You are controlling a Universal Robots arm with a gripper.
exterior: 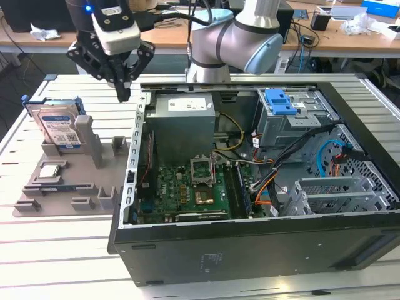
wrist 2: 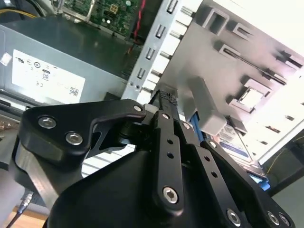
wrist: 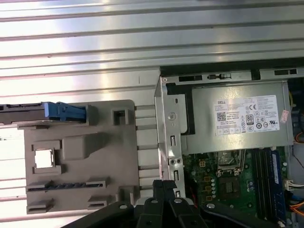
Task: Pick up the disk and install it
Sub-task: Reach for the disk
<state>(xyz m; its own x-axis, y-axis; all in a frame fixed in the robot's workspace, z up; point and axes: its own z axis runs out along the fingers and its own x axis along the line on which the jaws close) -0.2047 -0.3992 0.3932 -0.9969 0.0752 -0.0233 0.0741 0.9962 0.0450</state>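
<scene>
Plainly, the disk (exterior: 57, 127) is standing on edge in a slot of the grey holder (exterior: 94, 187). It is sitting below the gripper (exterior: 123, 92), off towards the exterior view's left and well apart from the fingertips. Its labelled face is turning towards the exterior camera. Its long axis seems to be running upright, with the disk standing on its short end. In the first wrist view the disk (wrist: 28, 108) is showing edge-on as a thin dark strip, with the blue end of its carrier frame (wrist: 64, 111) lying on the side nearer the gripper (wrist: 164, 183).

The disk is looking like a stiff, fairly dense metal slab with smooth faces. It is probably unforgiving of knocks, and the label side is likely offering little friction. A pinch across its thin dimension near the middle of the upper edge, or on the plastic frame, looks the soundest hold.

The gripper is hanging closed and carrying nothing, its tips pointing down between the holder and the open computer case (exterior: 250, 250).
</scene>
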